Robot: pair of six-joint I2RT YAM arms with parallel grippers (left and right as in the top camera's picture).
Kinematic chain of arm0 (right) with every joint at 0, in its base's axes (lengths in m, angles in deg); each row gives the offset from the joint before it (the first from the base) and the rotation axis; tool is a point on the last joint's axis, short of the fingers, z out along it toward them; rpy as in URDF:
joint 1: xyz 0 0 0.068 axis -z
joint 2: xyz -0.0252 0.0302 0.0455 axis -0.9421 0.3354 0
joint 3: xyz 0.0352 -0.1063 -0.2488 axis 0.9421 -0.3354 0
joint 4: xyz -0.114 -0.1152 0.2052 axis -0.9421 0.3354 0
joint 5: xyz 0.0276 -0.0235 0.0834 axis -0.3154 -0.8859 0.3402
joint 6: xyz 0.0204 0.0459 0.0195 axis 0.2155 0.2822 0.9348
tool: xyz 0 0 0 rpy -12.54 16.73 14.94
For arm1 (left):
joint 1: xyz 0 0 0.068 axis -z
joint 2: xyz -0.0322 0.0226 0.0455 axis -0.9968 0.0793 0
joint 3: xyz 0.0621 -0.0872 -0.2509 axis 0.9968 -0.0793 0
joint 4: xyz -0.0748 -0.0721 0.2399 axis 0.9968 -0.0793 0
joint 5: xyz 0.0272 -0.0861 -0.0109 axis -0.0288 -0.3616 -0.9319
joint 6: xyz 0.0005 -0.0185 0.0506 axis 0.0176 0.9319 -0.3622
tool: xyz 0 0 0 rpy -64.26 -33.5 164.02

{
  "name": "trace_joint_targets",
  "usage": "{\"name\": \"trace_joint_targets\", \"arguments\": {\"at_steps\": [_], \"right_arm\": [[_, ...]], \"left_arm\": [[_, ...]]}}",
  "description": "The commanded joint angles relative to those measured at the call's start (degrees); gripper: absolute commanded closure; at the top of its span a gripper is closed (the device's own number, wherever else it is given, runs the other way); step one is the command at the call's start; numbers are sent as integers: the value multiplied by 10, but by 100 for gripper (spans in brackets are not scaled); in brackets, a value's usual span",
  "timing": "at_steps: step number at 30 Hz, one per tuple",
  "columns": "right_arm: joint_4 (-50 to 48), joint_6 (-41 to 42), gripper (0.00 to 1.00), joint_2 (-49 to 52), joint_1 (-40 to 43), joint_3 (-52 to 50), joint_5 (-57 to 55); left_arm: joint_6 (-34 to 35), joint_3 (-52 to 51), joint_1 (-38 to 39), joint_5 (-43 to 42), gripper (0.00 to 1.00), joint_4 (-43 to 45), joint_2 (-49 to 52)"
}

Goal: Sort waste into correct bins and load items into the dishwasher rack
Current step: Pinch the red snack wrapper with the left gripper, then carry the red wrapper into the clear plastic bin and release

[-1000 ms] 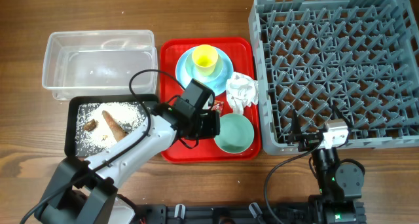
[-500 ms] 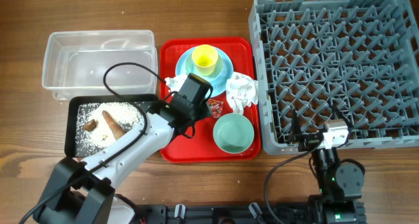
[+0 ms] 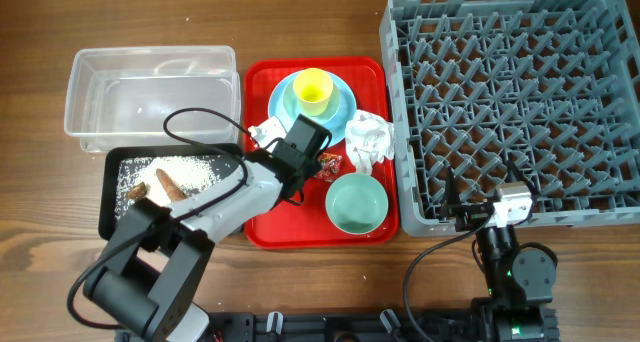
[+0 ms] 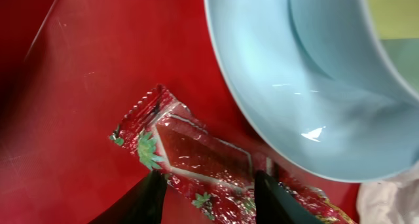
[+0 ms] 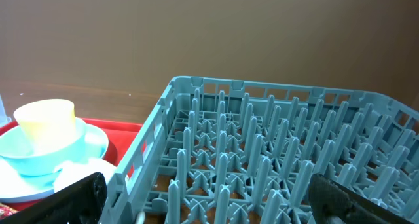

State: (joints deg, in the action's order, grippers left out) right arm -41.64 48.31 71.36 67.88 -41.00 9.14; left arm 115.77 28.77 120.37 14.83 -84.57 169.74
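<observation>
The rack [image 3: 510, 102] sits right of the red tray [image 3: 262, 227] on the worktop, and the clear tub [image 3: 150, 92] sits left of the tray. On the tray, the blue plate [image 4: 262, 99] takes the far half and the green bowl [image 3: 357, 203] the near right corner. The napkin [image 3: 368, 140] lies at the tray's right edge.

The wrapper [image 4: 196, 152] lies flat at the tray's middle, just on the near side of the plate's rim. The left pincer [image 4: 209, 185] stands right over it, half open, with one finger on each side of the wrapper's near end and nothing yet pinched. The wrapper's long axis runs slantwise across the gap rather than square to it. I judge that closing here would catch it by a corner, so a small turn of the wrist may help.

The right pincer [image 5: 206, 185] is spread wide and empty. It is over the near part of the rack, so the left arm is plainly the nearer one.

A second ago the left arm hung over the tray's near right part, beside the green bowl, with its pincer closed. It has since swung toward the tray's middle and parted its fingers. A white crumpled bit [image 3: 263, 131] now shows at the tray's left edge where bare red showed then.
</observation>
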Motion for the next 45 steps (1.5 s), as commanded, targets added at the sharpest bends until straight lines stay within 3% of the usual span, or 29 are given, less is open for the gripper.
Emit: {"name": "trace_joint_targets", "arguments": {"at_steps": [1,5,9,14,18,20,33,42,45], "right_arm": [[-2,-3,0,-3,1,-1,-3],[-2,-3,0,-3,2,-1,-3],[-2,-3,0,-3,1,-1,-3],[-2,-3,0,-3,1,-1,-3],[-2,-3,0,-3,1,-1,-3],[-2,-3,0,-3,1,-1,-3],[-2,-3,0,-3,1,-1,-3],[-2,-3,0,-3,1,-1,-3],[-2,-3,0,-3,1,-1,-3]], "left_arm": [[12,9,-2,15,57,4,24],[12,9,-2,15,61,4,28],[12,9,-2,15,77,4,28],[11,9,-2,15,88,1,28],[0,9,-2,15,90,2,22],[-6,9,-2,16,96,1,5],[-38,9,-21,27,96,-3,-168],[-51,9,-175,24,96,-9,-286],[-51,9,-216,18,96,-69,-304]]}}
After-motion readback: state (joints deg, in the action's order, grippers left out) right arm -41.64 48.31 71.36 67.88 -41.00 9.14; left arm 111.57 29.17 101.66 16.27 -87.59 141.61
